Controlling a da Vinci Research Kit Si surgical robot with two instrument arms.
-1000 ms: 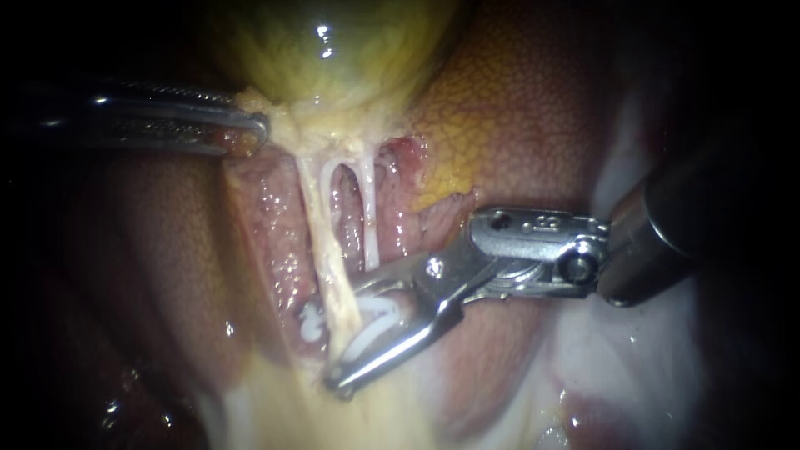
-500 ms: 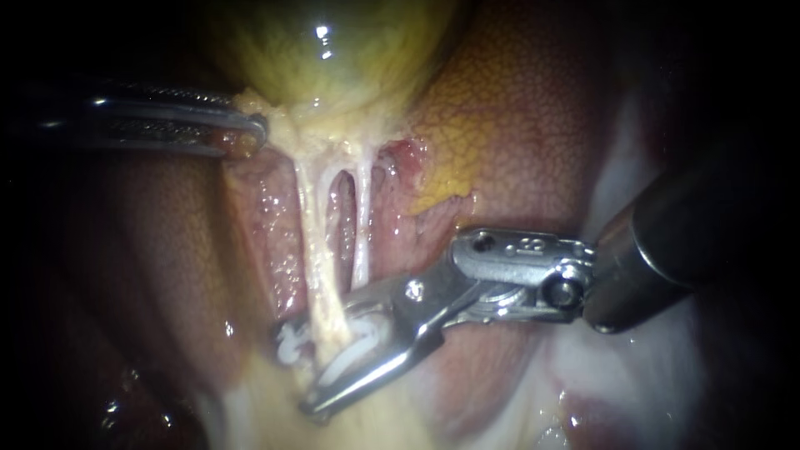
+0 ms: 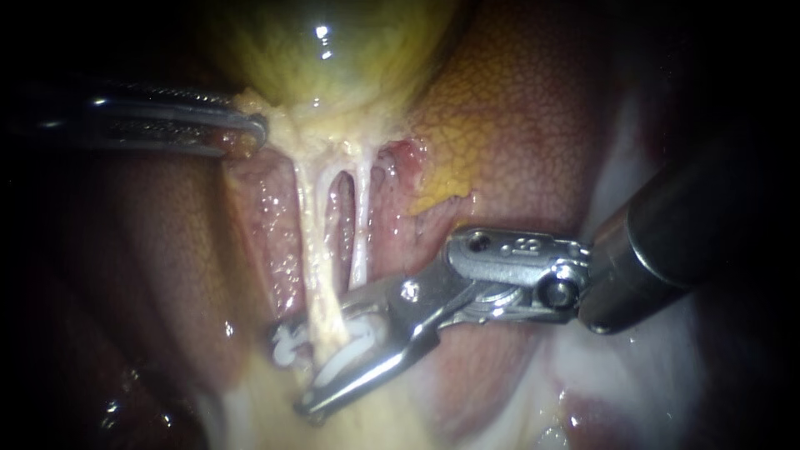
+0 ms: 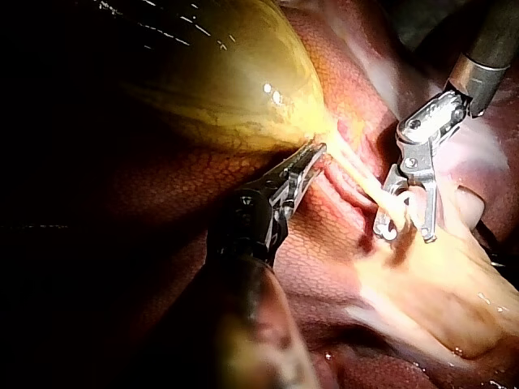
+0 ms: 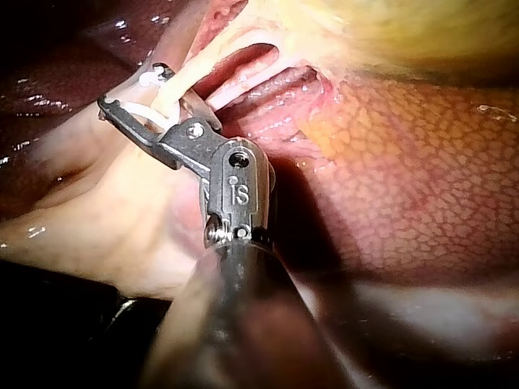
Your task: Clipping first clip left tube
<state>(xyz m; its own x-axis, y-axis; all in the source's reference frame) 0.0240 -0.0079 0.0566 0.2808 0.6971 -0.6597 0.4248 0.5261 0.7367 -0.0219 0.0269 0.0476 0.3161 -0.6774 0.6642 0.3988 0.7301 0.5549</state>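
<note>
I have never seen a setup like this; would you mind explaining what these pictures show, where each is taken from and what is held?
This is a surgical robot working at a bench on a pig's liver and gallbladder. The endoscope view looks closely at the tissue; each wrist view comes from a camera on that instrument's arm. The yellow-green sac is the gallbladder, the mottled reddish tissue around it the liver. Two pale tubes lead away from the gallbladder. The left instrument grips the gallbladder's lower end. The right instrument carries a white clip in its jaws, which stand apart astride the left tube; the right tube seems to lie outside them.
</note>
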